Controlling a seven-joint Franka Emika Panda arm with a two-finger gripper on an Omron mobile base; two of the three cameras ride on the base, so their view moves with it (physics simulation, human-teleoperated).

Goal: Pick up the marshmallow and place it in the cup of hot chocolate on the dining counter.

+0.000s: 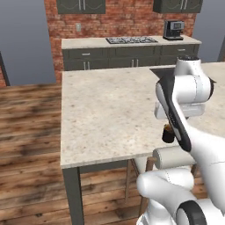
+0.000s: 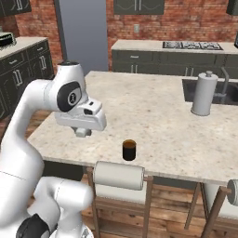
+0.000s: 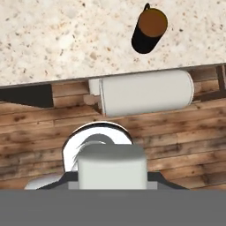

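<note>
Two finger tips: the dark tips of the two-finger gripper (image 3: 112,182) show only as slivers in the hand view, one at 9 o'clock and one at 3 o'clock of a pale block, each pressed against its side.
Jaws: closed onto that block, parted by just its width.
Held thing: the small white soft-edged marshmallow block (image 3: 112,165), sitting between the tips and looming large in the hand view because it is close to the camera.
Gripper place: in the right base view the gripper (image 2: 82,132) hangs under the white hand, above the near edge of the large beige speckled stone dining counter (image 2: 162,121), touching nothing on the slab.
Mug: the small dark, almost black cup of hot chocolate (image 2: 129,150) stands upright on the counter near its front edge, at about 4 o'clock from the gripper in the right base view and at about 1 o'clock from the marshmallow in the hand view.
Mug contents: brown liquid (image 3: 152,23), nearly up to the rim; nothing floats on it.
Mug handle: a thin loop at the cup's 12 o'clock side in the hand view.
Below the edge: a pale cushioned stool roll (image 3: 145,92) lies at 6 o'clock of the mug, just beside the counter's edge, over a wooden plank floor (image 3: 185,145).
Far side: a tall pale cylinder (image 2: 203,94) stands upright well apart from the mug, at its 2 o'clock in the right base view.
</note>
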